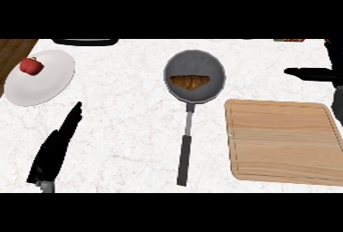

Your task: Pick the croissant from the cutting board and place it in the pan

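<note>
- One croissant (191,82) lies inside the single grey pan (194,60).
- One wooden cutting board (281,140) sits right of the pan's handle.
- One white plate (43,86) carries one red fruit (31,66).
- Two hands: the left hand (57,145) is at lower left, fingers straight and released. The right hand (311,73) is at the right edge, its visible fingers straight and grasping nothing.

The white stone counter (127,131) carries faint pinkish-grey veining. A golden-brown ridged croissant (191,82) shows darker brown stripes against the dark grey round metal pan (175,68), whose handle (184,158) runs from grey to black. The pale rectangular wooden cutting board (281,140) has fine straight grain. A red round fruit (31,66) sits on the plain white round plate (40,86). The left hand (57,145) is black.
</note>
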